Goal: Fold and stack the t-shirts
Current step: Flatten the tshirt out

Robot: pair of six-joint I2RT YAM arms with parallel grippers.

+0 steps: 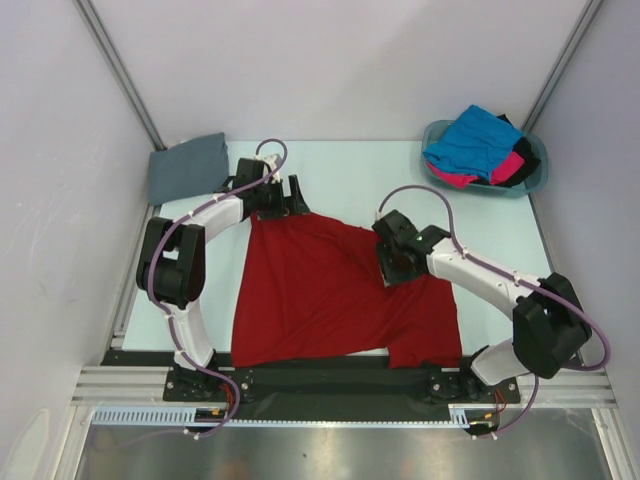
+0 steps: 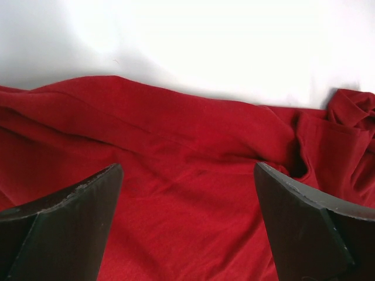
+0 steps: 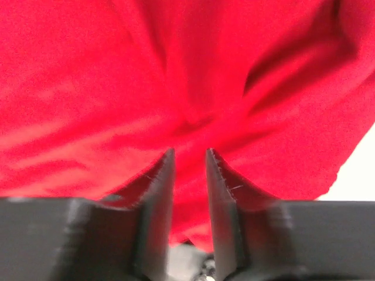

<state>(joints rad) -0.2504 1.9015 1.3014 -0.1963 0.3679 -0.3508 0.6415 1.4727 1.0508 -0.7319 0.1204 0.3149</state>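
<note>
the deep red t-shirt [image 1: 330,290] is spread on the table [image 1: 350,170] for folding. its far right corner is near the right gripper [image 3: 189,155], fingers slightly open, while the left gripper [image 2: 187,175] is held wide apart over its far edge, likely for a matching grab.

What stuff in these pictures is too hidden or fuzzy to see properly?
1. Top view: the black t-shirt is mostly buried under the blue t-shirt and pink t-shirt in the basket.
2. Right wrist view: it is blurry, so whether the right gripper really pinches the red t-shirt is unclear.
3. Left wrist view: past the open left gripper, the picture edges cut off most of the shirt.
</note>
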